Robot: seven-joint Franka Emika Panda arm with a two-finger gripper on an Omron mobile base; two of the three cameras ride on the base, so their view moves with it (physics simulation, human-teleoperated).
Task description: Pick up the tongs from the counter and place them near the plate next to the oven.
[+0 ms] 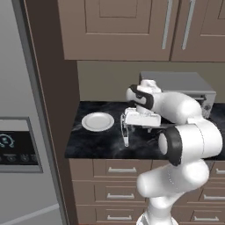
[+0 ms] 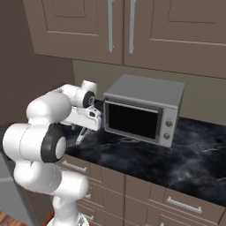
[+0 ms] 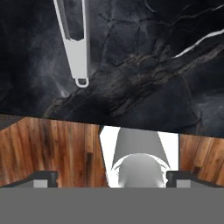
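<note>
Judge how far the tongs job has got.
Done: unclear. The tongs lie flat on the counter just right of the plate, with the oven behind. In hand: nothing; the pincer is open above them. Left: a grasp and move, if they must go closer.

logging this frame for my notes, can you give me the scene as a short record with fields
tongs: lying on the counter, right of the plate in the left base view, apart from it
plate: white, nothing on it, on the counter's left part
oven: at the back of the counter, door shut
counter: black marble look, drawers below
hand: above the tongs' far end; fingers hard to make out, grip cannot be told
hand view: tongs' looped end short of the counter's front edge
</note>
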